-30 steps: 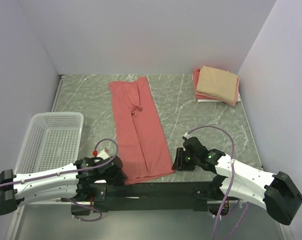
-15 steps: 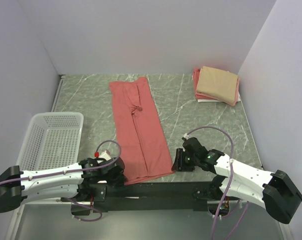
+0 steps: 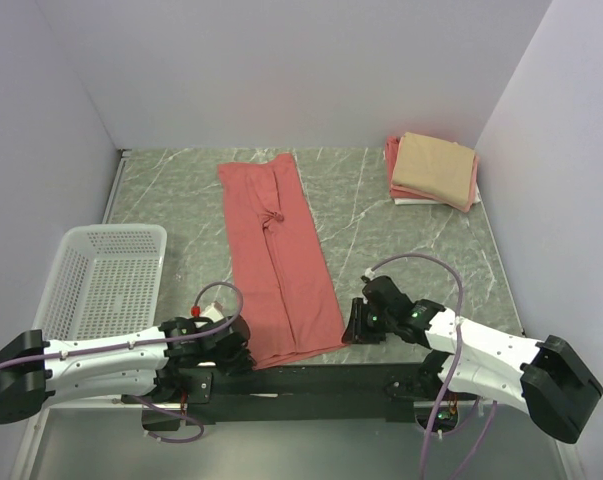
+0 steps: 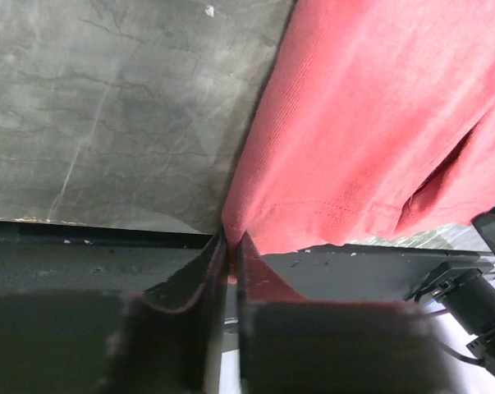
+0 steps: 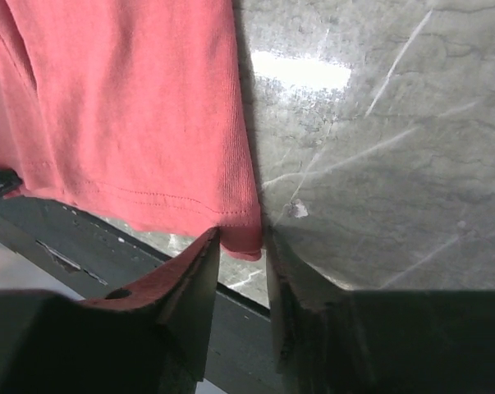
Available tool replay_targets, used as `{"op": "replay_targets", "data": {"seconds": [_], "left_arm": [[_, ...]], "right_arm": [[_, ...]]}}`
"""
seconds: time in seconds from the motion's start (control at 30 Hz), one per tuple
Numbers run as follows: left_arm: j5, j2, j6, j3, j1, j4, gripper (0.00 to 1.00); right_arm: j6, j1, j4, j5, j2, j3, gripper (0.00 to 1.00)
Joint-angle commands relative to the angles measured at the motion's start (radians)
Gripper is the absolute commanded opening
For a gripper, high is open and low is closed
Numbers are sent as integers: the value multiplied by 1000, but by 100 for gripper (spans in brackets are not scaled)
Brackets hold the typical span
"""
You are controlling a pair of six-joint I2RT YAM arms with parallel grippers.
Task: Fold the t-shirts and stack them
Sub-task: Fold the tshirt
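Note:
The salmon-red t-shirt [image 3: 276, 250] lies folded into a long strip down the middle of the table, its hem at the near edge. My left gripper [image 3: 243, 357] is at the hem's near-left corner; in the left wrist view it [image 4: 231, 246] is shut, pinching that corner of the shirt [image 4: 370, 123]. My right gripper [image 3: 349, 330] is at the near-right corner; in the right wrist view its jaws [image 5: 243, 246] stand apart with the shirt's [image 5: 132, 107] corner between them. A folded tan t-shirt [image 3: 436, 167] lies on a folded pink one [image 3: 391, 160] at the far right.
A white mesh basket [image 3: 101, 280] stands at the near left beside the left arm. The black front rail [image 3: 311, 378] runs just below the shirt's hem. Walls close the table at left, back and right.
My left arm has come down a little, bringing its gripper onto the hem's left corner. My right gripper has edged slightly toward the hem's right corner.

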Motion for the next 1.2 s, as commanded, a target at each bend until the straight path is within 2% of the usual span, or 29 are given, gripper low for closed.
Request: {"op": "replay_targets", "data": {"seconds": [0.0, 0.03, 0.13, 0.2, 0.23, 0.43, 0.6, 0.77, 0.83, 1.0, 1.17], "left_arm": [[10, 10, 1, -15, -10, -19, 11], [10, 12, 9, -6, -10, -29, 1], [4, 16, 35, 24, -10, -73, 1], [1, 22, 53, 43, -10, -92, 1], [1, 29, 70, 60, -10, -111, 1], [24, 30, 129, 97, -10, -170, 1], [10, -27, 136, 139, -10, -245, 1], [-64, -54, 158, 178, 5, -210, 0], [-88, -45, 224, 199, 63, -152, 0], [-76, 34, 426, 247, 301, -24, 0], [-78, 157, 524, 319, 462, 92, 0]], "right_arm": [[16, 14, 24, -3, 15, -13, 33], [19, 14, 24, -5, 15, -12, 29], [32, 28, 26, -5, 5, -10, 19], [42, 37, 23, -3, -4, -13, 8], [45, 46, 24, -2, -7, -18, 0], [114, 118, -13, 15, -88, -33, 0], [141, 163, -115, 78, -176, 16, 0], [72, 161, -148, 162, -101, 164, 0], [47, 163, -131, 190, -20, 245, 0], [-36, 155, -83, 257, 178, 434, 0], [-89, 103, -39, 314, 408, 621, 0]]}}
